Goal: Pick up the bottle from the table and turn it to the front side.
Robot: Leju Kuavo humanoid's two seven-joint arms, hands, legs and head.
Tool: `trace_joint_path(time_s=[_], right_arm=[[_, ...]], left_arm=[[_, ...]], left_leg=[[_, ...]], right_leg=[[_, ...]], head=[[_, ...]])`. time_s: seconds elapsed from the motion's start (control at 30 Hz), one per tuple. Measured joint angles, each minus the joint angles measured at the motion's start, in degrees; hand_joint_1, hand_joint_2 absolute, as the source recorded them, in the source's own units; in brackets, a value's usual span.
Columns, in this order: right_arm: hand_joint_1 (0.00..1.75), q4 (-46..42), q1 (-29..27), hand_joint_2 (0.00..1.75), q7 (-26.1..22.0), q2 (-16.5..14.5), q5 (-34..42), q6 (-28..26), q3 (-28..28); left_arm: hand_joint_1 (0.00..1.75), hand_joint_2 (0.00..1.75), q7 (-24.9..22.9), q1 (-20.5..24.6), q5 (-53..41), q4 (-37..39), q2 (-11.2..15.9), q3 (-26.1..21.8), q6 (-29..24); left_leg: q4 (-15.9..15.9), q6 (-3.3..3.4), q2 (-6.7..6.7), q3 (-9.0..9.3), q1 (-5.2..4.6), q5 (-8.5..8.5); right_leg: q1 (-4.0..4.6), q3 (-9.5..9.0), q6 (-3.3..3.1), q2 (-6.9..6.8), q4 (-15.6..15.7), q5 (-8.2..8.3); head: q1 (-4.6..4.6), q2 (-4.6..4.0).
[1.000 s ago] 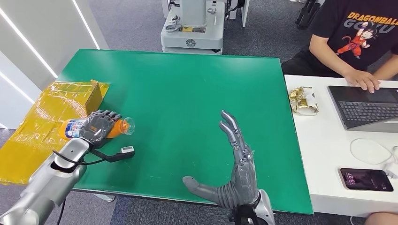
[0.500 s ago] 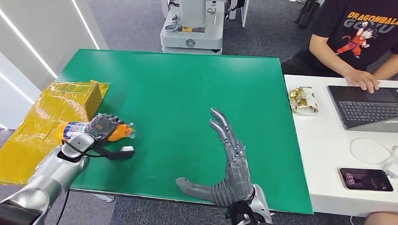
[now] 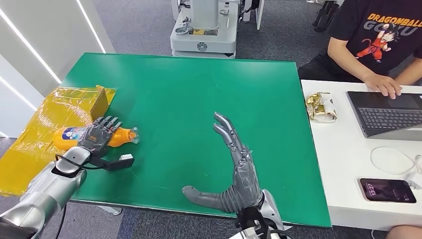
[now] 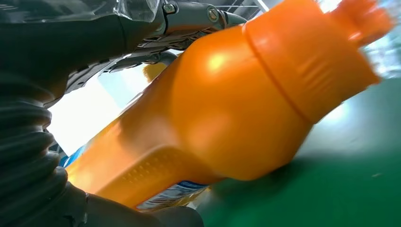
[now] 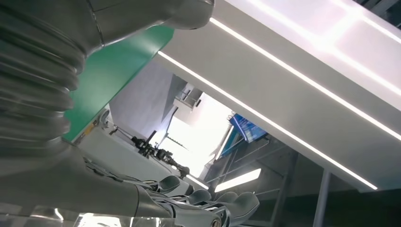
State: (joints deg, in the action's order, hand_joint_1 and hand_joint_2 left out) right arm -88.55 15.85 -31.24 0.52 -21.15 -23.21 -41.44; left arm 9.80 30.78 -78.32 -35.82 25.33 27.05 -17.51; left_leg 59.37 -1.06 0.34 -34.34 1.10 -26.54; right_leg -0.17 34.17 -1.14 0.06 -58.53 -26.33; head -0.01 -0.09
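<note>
The robot's left hand (image 3: 98, 133) grips the lying orange plastic bottle (image 3: 69, 136) across its smooth rounded middle, so it could slip mid-turn, while the right hand (image 3: 234, 172) hangs spread and empty.

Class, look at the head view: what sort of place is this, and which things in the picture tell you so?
Probably an office or robotics lab: grey carpet, a white desk with a laptop where a person is working, and a green table set up as a test surface.
</note>
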Motion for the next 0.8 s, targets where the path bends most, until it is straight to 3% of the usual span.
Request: trace_joint_path(time_s=[0.47, 0.8], right_arm=[[0.00, 2.0, 0.4, 1.75, -0.4, -0.1, 2.0, -0.9, -0.1], [0.00, 2.1, 0.5, 1.75, -0.1, 0.0, 2.5, -2.2, -0.6]], left_arm=[[0.00, 1.75, 0.5, -4.0, -0.6, -4.5, 1.7, -3.2, -1.0], [0.00, 1.75, 2.6, -8.7, -0.8, -15.8, 2.9, -5.8, -0.2]], left_leg=[[0.0, -0.05, -0.01, 0.08, 0.00, 0.02], [0.0, -0.04, -0.02, 0.00, 0.00, 0.02]], right_leg=[[0.00, -0.04, -0.01, 0.00, 0.0, -0.01], [0.00, 0.03, -0.01, -0.01, 0.0, -0.01]], head=[[0.00, 0.00], [0.01, 0.00]])
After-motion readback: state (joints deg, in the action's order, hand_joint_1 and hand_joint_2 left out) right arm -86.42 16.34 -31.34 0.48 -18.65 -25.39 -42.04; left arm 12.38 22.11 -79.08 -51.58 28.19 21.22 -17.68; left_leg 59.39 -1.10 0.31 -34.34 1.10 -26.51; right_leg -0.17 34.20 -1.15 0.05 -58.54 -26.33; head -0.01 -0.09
